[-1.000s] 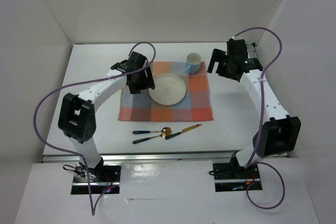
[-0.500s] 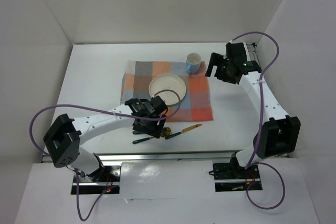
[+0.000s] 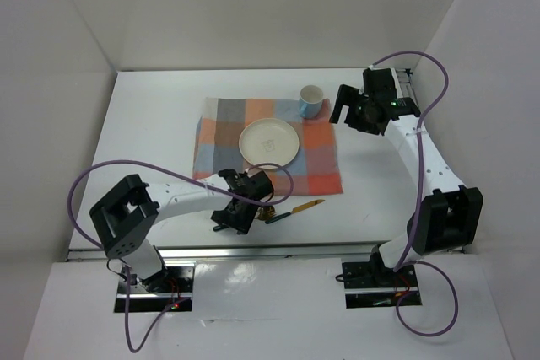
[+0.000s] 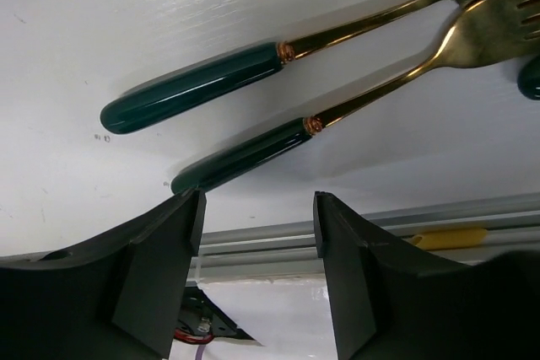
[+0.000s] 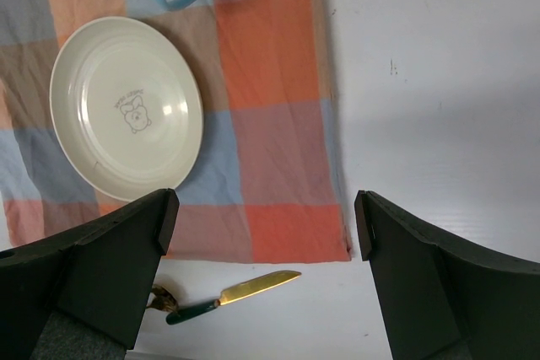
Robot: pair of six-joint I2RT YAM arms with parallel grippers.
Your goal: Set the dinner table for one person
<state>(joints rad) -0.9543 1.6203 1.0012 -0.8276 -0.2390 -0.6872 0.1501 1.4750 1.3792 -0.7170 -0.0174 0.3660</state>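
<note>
dinner table (image 3: 143,124): fixed, rigid, smooth matte white top. It isn't something to grip, it's the work surface, spanning the whole cell under both arms. It bears a checked cloth (image 5: 278,124) with a plate (image 5: 126,107) and a cup (image 3: 311,100) on it.

The cutlery lies on bare table near the front rail, off the cloth. There are 2 green-handled pieces side by side. The nearer one is a fork (image 4: 245,158), tines showing at the right. A knife (image 5: 232,292) lies just beyond them.

My read: the pieces are light, stiff and thin, with glossy handles, so likely slippery. They lie flat on a hard top, so there's little clearance under them. Best grip is across the thick green handle, not the gold neck.

left gripper (image 4: 257,208): jaws parted wider than 1 handle, empty, low over the butt end of the fork handle. Can't tell if the tips touch the table.

right gripper (image 5: 266,204): jaws wide apart, empty, held high just past the cloth's right edge.
</note>
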